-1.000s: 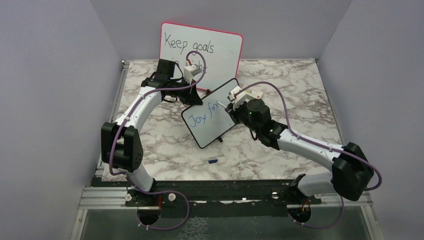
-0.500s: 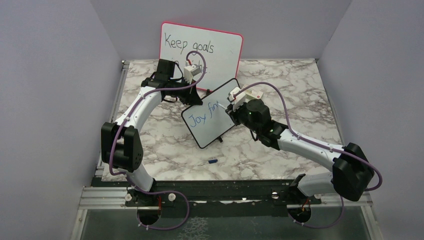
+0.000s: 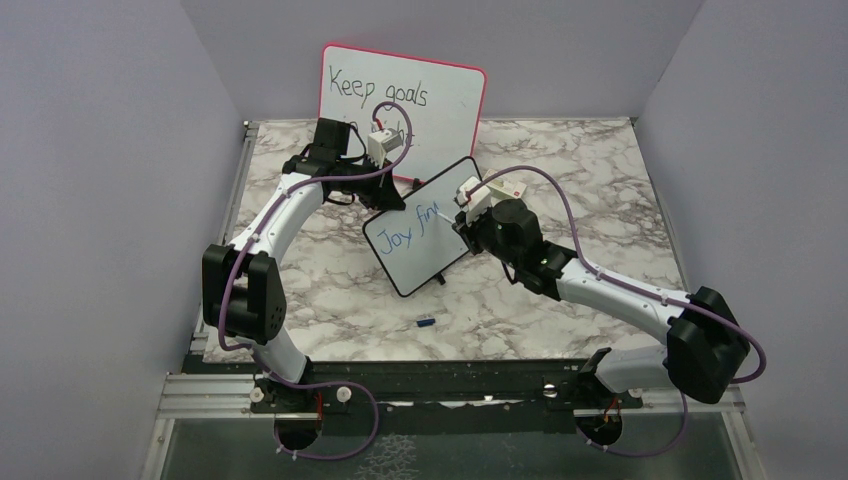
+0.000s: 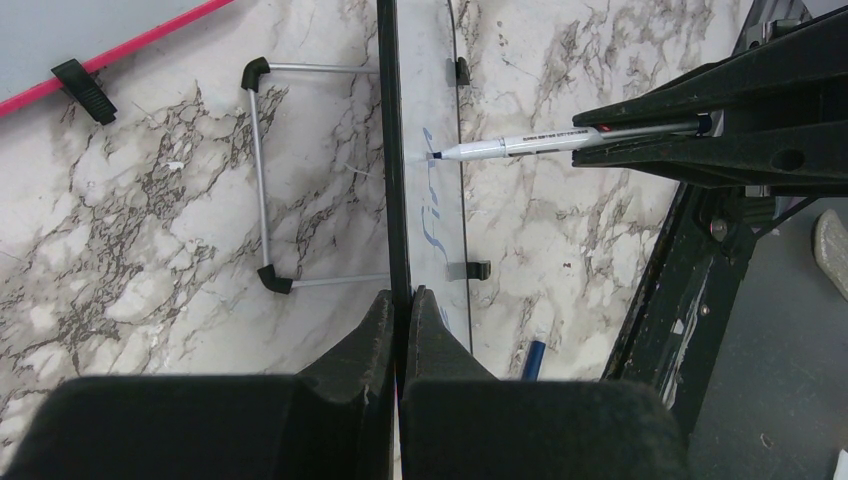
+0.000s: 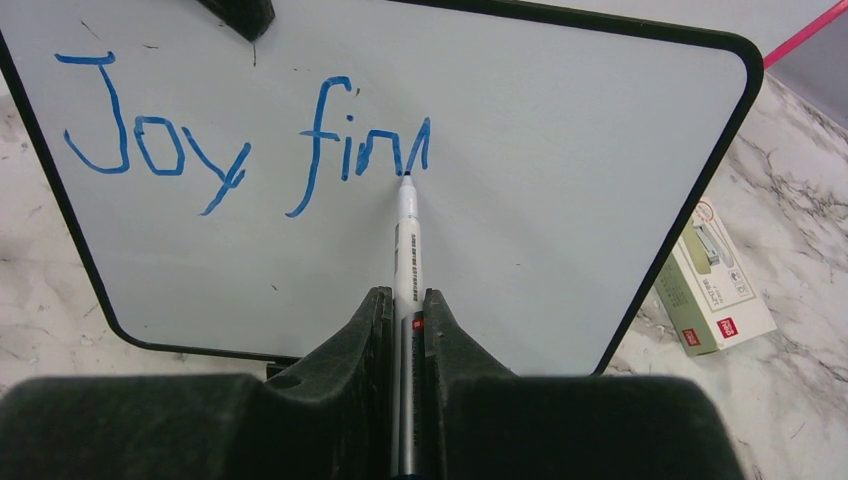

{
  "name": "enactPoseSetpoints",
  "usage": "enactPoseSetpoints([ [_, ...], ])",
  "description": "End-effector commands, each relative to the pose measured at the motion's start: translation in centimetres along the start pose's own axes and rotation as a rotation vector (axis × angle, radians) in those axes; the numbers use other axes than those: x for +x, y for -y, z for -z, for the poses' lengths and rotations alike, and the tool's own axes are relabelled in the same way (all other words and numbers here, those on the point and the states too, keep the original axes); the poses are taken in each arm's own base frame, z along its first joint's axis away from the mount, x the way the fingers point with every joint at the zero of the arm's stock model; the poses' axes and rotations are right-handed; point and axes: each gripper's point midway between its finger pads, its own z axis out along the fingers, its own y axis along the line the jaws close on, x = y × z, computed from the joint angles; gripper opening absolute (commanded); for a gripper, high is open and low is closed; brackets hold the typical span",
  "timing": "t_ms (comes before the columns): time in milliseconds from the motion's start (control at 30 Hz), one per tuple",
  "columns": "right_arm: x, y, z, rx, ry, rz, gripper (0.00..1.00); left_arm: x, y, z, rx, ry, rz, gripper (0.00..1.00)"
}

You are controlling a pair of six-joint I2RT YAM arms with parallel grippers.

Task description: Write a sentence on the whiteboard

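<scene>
The black-framed whiteboard [image 3: 420, 240] stands tilted mid-table on its wire stand [image 4: 262, 180]. My left gripper [image 4: 399, 295] is shut on its top edge, the frame [image 4: 393, 150] pinched between both fingers; from above the left gripper [image 3: 392, 200] sits left of that edge's middle. My right gripper [image 5: 405, 300] is shut on a white marker [image 5: 406, 240]. The marker's tip touches the board at the end of the sentence [image 5: 230, 150], which reads "Joy fin" in blue plus a fresh slanting stroke. From above, the right gripper [image 3: 462, 222] covers the board's right part.
The larger pink-framed whiteboard [image 3: 400, 100] with black "Keep goals" leans at the table's back. A blue marker cap [image 3: 425, 322] lies on the marble in front of the black-framed board. A small printed box [image 5: 710, 280] lies beyond that board's right edge. Grey walls close in both sides.
My right gripper has edged slightly down the board with the marker, lengthening the stroke after "fin". The left arm and the board have stayed put.
</scene>
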Motion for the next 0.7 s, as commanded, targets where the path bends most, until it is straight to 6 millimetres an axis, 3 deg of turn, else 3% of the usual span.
enactPoseSetpoints([
  [0,0.3,0.7,0.4,0.043,-0.013,-0.016,0.01,3.1,-0.7,-1.1,-0.015,-0.091,0.022,0.00],
  [667,-2.4,1.2,0.2,0.065,0.081,-0.053,0.00,3.1,-0.6,-1.1,-0.012,-0.089,0.020,0.00],
])
